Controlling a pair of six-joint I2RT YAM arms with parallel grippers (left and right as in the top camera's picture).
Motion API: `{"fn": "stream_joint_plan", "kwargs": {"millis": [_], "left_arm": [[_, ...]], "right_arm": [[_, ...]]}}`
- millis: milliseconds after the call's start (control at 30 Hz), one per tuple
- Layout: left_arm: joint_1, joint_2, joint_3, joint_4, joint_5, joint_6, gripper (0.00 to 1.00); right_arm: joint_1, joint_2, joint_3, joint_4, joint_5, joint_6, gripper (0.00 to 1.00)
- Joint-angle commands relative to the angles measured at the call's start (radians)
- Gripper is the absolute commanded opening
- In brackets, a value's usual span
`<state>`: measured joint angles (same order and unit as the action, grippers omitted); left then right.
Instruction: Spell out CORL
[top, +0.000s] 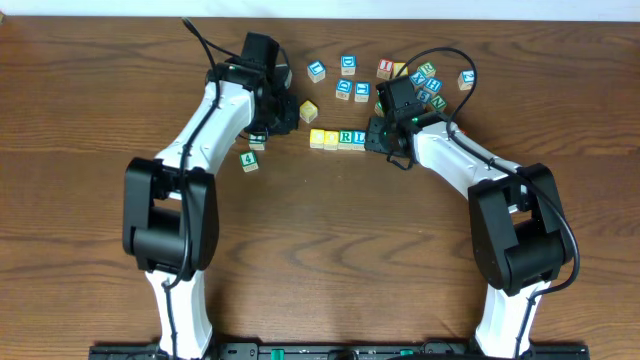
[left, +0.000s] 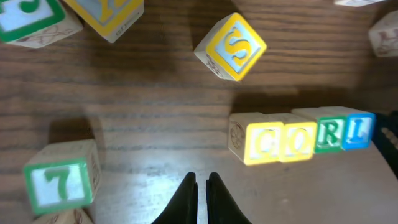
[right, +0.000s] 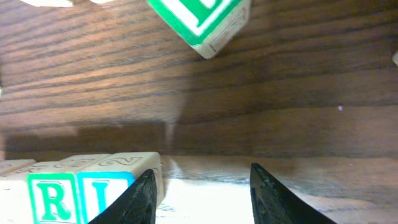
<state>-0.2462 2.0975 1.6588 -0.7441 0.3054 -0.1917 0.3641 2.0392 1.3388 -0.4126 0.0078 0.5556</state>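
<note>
On the table (top: 320, 250), the left gripper (left: 202, 177) hangs clenched and empty off the C end of the CORL row (left: 305, 138), while the right gripper (right: 201, 169) stands released at its L end, where a sideways retreat could knock the L cube (right: 99, 196) askew.

On table (top: 320, 250), CORL cubes (top: 337, 138) touching in a row; at eleven o'clock from them, S cube (top: 309, 111), apart; at one o'clock, scattered cubes (top: 430, 85).

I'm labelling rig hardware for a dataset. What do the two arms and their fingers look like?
The left arm and right arm have white links with chunky black joints and black wrist units. A black cable loops off each. Fingers are black, tapered blades.
</note>
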Motion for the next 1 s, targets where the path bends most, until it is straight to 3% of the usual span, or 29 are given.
{"fn": "stream_joint_plan", "kwargs": {"millis": [0, 500, 967], "left_arm": [[-0.002, 0.069, -0.015, 0.026, -0.003, -0.013, 0.08], [-0.036, 0.119, -0.015, 0.13, -0.002, 0.016, 0.08], [-0.071, 0.124, -0.015, 0.117, 0.002, 0.04, 0.08]], "right_arm": [[0.002, 0.009, -0.007, -0.02, 0.053, 0.045, 0.43], [0.001, 0.009, -0.007, -0.035, 0.065, 0.05, 0.47], [-0.005, 0.009, -0.007, -0.051, 0.064, 0.051, 0.46]]}}
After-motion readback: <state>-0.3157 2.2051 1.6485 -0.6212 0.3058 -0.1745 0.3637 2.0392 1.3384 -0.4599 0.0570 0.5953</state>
